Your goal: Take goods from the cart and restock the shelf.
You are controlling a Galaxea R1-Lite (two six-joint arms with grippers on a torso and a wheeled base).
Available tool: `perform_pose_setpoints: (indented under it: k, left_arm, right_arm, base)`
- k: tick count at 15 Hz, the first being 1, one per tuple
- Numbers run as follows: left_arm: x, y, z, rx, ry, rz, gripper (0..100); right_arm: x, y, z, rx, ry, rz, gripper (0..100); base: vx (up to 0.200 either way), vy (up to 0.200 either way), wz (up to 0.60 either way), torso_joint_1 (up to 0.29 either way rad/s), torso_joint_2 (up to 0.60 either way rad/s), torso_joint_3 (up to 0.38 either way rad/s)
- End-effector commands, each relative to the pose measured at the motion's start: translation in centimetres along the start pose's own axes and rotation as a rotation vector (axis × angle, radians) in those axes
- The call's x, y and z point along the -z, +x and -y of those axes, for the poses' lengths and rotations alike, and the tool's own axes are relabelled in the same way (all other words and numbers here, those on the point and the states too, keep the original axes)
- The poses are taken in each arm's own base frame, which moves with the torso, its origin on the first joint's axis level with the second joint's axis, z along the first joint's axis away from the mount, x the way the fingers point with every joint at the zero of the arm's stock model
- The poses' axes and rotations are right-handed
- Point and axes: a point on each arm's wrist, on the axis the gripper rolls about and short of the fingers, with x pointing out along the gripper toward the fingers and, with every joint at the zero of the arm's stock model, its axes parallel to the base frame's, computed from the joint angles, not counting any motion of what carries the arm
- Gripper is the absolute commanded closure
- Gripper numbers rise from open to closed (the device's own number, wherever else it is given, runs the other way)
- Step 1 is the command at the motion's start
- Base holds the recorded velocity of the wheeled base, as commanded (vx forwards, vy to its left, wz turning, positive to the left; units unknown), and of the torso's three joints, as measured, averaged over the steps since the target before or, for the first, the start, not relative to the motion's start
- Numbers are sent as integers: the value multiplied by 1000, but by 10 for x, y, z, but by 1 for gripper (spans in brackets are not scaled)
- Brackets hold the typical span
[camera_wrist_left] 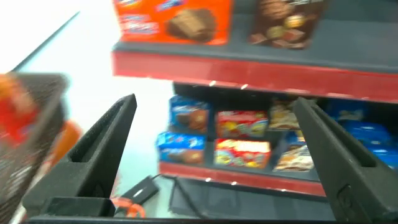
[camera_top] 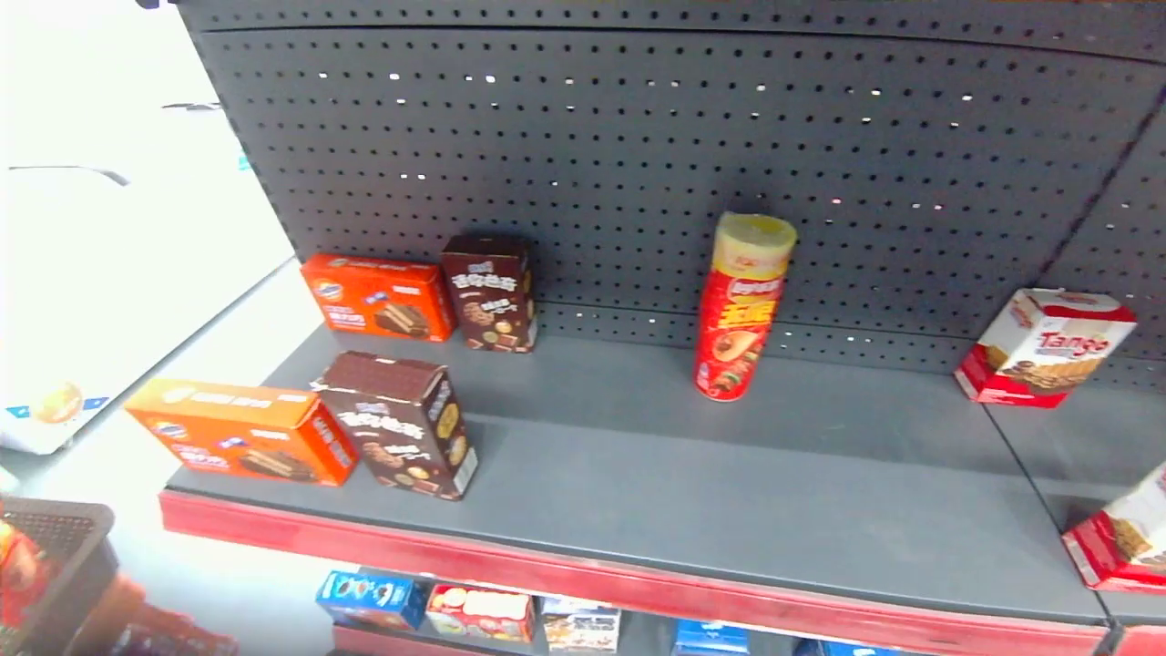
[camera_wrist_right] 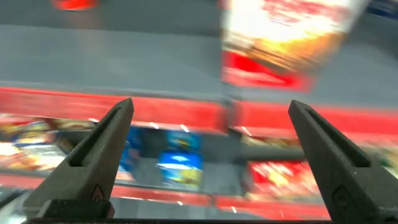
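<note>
My left gripper (camera_wrist_left: pixel 214 104) and right gripper (camera_wrist_right: pixel 211 107) hang spread and empty before the shelf's (camera_top: pixel 729 510) red front edge, free for a pick, I judge. The cart (camera_top: pixel 55 547) sits off its left front corner. The boxes (camera_top: pixel 401 424) face outward at the left end, and a chip can (camera_top: pixel 740 310) stands mid-back.

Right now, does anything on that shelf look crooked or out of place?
Nothing spilled or damaged. The front brown box sits turned at an angle to the shelf edge, and the white-and-red box at the back right seems tilted.
</note>
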Motion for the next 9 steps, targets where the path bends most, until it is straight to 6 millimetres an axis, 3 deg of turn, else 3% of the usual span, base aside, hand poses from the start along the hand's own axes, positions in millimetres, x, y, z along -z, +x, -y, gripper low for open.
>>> perform_pose_setpoints:
  k: [1,7,9]
  left_arm:
    - [0,0,0,-2,0,-1,0]
    - [0,0,0,-2,0,-1,0]
    - [0,0,0,-1,0,-1,0]
  right_arm:
    - [0,0,0,-1,0,0,0]
    - [0,0,0,-1,0,0,0]
    - [0,0,0,1,0,0,0]
  base:
    - [0,0,600,7,2,-2]
    - [0,0,600,7,2,0]
    - [0,0,0,0,0,0]
